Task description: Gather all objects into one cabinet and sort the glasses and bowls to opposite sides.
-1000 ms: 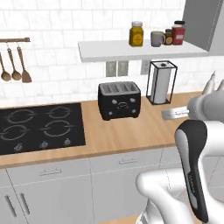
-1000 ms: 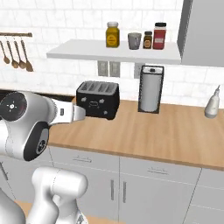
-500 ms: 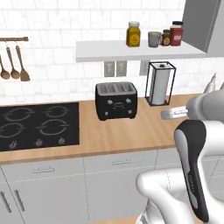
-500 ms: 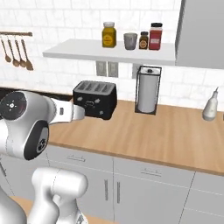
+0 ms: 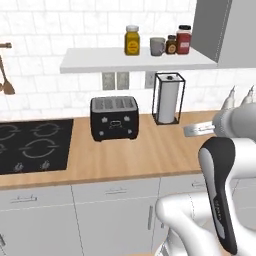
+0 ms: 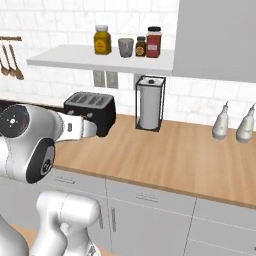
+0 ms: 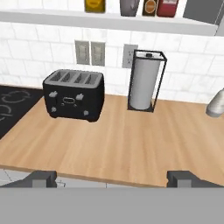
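We see the gripper held out over the near edge of the bench, jaws spread wide apart with nothing between them — released. In the left base view the hand reaches out level above the bench's right part, well apart from everything on it.

On the bench: a black toaster at left-centre, far side, and a paper-towel roll in a black wire holder to its right, near the tiled wall. Black hob at the far left. Two pale bottles stand against the wall at the right.

No glass or bowl in sight — the grey mug sits on the white tiled-wall shelf, between a yellow jar on its left and a small brown jar with a red jar on its right. A grey cabinet panel borders the shelf's right end.
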